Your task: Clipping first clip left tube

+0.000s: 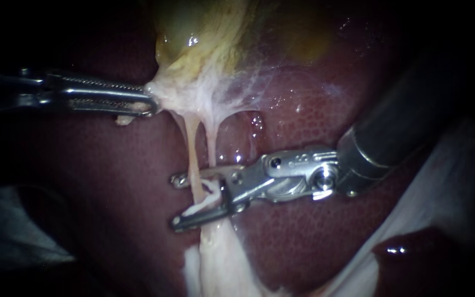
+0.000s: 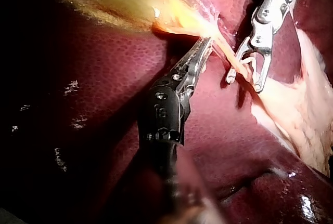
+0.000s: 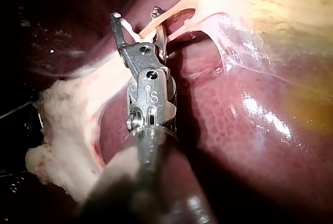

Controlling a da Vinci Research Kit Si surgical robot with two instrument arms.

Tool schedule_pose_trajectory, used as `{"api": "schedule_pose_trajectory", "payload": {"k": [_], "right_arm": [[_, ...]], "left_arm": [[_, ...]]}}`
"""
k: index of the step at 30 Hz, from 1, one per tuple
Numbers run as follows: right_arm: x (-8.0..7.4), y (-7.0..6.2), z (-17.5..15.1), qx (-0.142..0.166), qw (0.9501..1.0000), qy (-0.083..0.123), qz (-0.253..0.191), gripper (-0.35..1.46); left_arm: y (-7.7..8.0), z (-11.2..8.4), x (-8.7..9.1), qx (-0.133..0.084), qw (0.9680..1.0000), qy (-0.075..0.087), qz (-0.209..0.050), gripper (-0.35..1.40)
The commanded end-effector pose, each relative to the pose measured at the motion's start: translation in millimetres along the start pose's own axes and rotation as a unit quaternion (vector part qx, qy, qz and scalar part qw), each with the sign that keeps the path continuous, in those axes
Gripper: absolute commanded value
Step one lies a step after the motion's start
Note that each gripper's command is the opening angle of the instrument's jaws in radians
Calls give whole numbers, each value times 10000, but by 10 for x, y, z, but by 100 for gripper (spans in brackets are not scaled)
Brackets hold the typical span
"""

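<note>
Left tube (image 1: 193, 148) runs down the centre of the frame, passing between my right instrument's (image 1: 176, 201) spread jaws at lower centre; my left instrument (image 1: 152, 103), upper left, clamps the gallbladder's (image 1: 193, 33) pale neck.

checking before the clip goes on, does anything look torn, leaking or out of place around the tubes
Nothing stands out. The left instrument is shut on the gallbladder, holding it taut; the right instrument has open jaws around the left tube. That tube looks whole, and no leak shows on the liver.
</note>
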Motion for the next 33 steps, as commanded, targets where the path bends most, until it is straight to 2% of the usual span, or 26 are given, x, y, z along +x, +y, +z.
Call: {"api": "schedule_pose_trajectory", "payload": {"k": [1,5,9,14,18,27,33], "right_arm": [[0,0,2,11,10000,11,17,45],[-1,2,3,103,9999,87,52,45],[-1,2,2,326,9992,202,54,45],[0,-4,2,609,9975,338,76,45],[4,-10,2,798,9961,358,67,44],[12,-25,5,881,9954,366,30,44],[14,-29,6,895,9953,366,25,43]], "left_arm": [[0,1,-1,4,10000,0,-2,-35],[0,1,-1,7,10000,1,-1,-35],[0,1,-1,7,10000,1,-1,-35],[0,1,-1,8,10000,1,0,-35],[0,1,-2,7,10000,1,1,-35],[-1,1,-2,5,10000,1,2,-35],[-1,0,-2,4,10000,0,3,-35]]}}
